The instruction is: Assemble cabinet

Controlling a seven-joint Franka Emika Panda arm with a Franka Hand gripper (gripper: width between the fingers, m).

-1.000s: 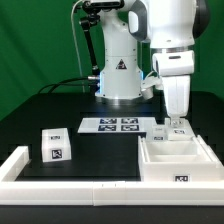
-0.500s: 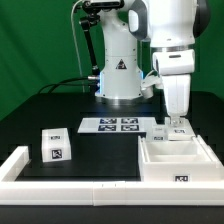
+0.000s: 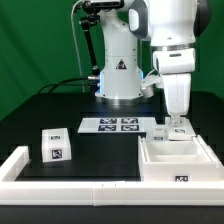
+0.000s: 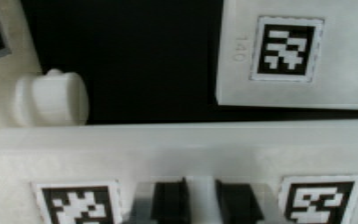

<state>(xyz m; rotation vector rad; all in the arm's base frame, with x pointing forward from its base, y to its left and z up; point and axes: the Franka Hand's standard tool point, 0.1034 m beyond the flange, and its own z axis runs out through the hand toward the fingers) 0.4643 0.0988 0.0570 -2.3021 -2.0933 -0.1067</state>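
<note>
Black table (image 3: 100,150) under studio light: nearest the camera, a long low white rail (image 3: 80,186) runs well in front of the gripper (image 3: 177,124). The cabinet body (image 3: 160,172), a large open white box, sits just in front of and below it. The gripper hangs straight down onto a small white tagged block (image 3: 175,135) at the body's far edge. The wrist view shows its dark fingers (image 4: 171,200) pressed together but for a thin pale line. A second tagged block (image 3: 57,146) stands well off toward the exterior view's left. Beyond the gripper lie the marker board (image 3: 110,125), the arm's base (image 3: 120,75) and a green backdrop (image 3: 30,50).
</note>
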